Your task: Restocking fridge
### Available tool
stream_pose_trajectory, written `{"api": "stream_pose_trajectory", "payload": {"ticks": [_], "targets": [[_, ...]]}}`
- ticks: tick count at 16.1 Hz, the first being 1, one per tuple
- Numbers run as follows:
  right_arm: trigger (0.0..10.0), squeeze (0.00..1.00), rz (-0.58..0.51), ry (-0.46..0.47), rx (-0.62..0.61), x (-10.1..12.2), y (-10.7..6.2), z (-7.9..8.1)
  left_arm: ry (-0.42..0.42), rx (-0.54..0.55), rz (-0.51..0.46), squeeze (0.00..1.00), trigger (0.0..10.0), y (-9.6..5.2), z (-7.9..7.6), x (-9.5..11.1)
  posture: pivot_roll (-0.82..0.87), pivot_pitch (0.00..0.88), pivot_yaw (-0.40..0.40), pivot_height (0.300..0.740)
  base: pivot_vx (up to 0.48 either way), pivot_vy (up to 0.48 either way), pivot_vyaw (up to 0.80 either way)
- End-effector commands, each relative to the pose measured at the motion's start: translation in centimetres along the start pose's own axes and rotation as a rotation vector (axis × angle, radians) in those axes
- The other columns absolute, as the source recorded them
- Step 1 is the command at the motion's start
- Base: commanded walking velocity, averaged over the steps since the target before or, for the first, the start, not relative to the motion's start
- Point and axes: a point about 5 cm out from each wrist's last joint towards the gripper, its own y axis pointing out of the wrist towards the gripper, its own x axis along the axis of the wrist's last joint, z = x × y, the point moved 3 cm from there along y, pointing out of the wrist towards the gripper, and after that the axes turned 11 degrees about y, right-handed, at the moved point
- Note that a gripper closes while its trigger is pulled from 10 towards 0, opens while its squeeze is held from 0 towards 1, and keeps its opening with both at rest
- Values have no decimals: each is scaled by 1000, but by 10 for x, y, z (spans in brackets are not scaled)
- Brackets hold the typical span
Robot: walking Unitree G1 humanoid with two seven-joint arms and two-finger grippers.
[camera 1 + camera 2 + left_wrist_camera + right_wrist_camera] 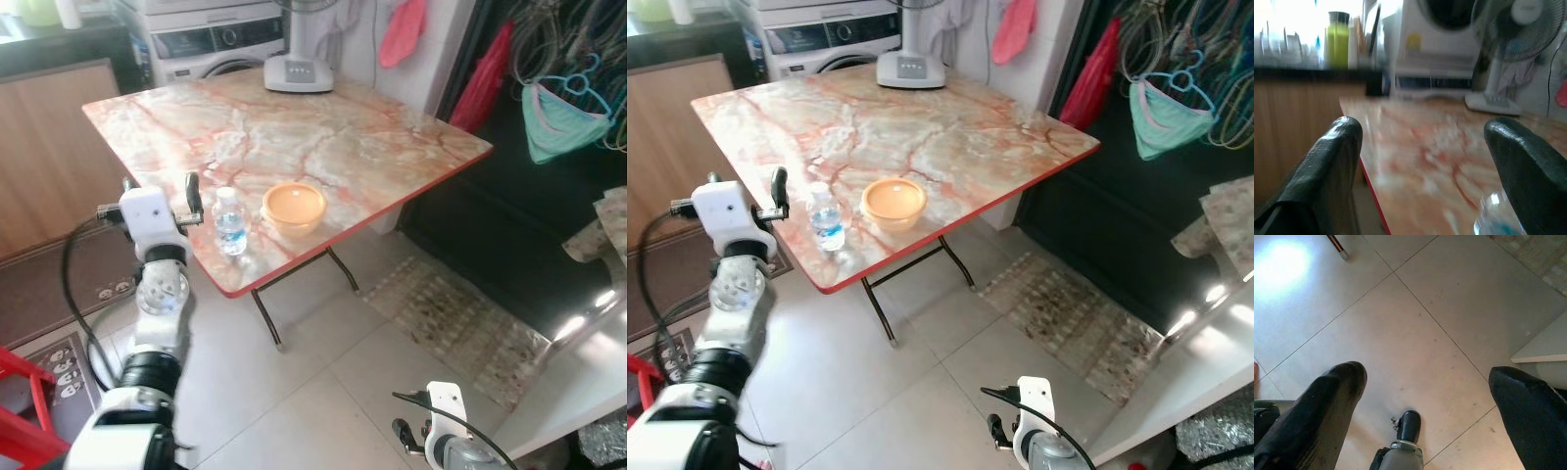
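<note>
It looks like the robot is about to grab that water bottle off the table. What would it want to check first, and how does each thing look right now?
1. Bottle upright on the table, near its front edge: ok.
2. Left gripper open, fingers spread wide: ok.
3. Gripper lined up with the bottle: not ok; in the left wrist view the bottle sits off by one finger, not between the two.
4. Room around the bottle: ok; the orange bowl stands beside it, apart.
5. Bottle cap on: ok, a white cap shows.
6. Right gripper out of the way: ok, it hangs low over the floor tiles, open.
</note>
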Motion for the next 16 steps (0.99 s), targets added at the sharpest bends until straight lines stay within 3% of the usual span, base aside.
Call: {"api": "stream_pose_trajectory", "payload": {"ticks": [1,2,4,5,7,8,10,12,16], "targets": [[10000,0,3,17,-13,-2,0,-3,107,-116,21,0,10000,-8,-12,-11,113,0,-52,740,0,0,0],[10000,0,1,25,-14,-3,0,-3,61,-103,53,0,10000,-11,-11,-14,116,0,-54,740,0,0,0],[10000,0,-1,29,-14,-3,0,-3,0,-9,82,0,10000,1,19,-10,108,0,-52,740,0,0,0],[10000,0,-1,28,-15,-3,-1,-4,29,-20,51,0,10000,6,30,-5,139,0,-64,740,0,0,0],[10000,0,-1,21,-20,-3,-1,-5,143,-80,5,0,10000,2,32,-4,123,0,-54,740,0,0,0],[10000,0,-7,36,-23,-3,-1,-6,167,-106,2,0,10000,-2,30,-4,124,0,-60,740,0,0,0],[10000,0,-9,41,-24,-3,-1,-6,244,-254,-76,0,10000,-6,4,11,130,0,-69,740,0,0,0],[10000,0,-8,42,-26,-4,-1,-6,353,-321,-164,0,10000,-5,-11,26,128,0,-67,740,0,0,0],[10000,0,-20,65,-26,-2,-1,-5,331,-307,-265,0,10000,0,-19,61,123,0,-59,740,0,0,0]]}}
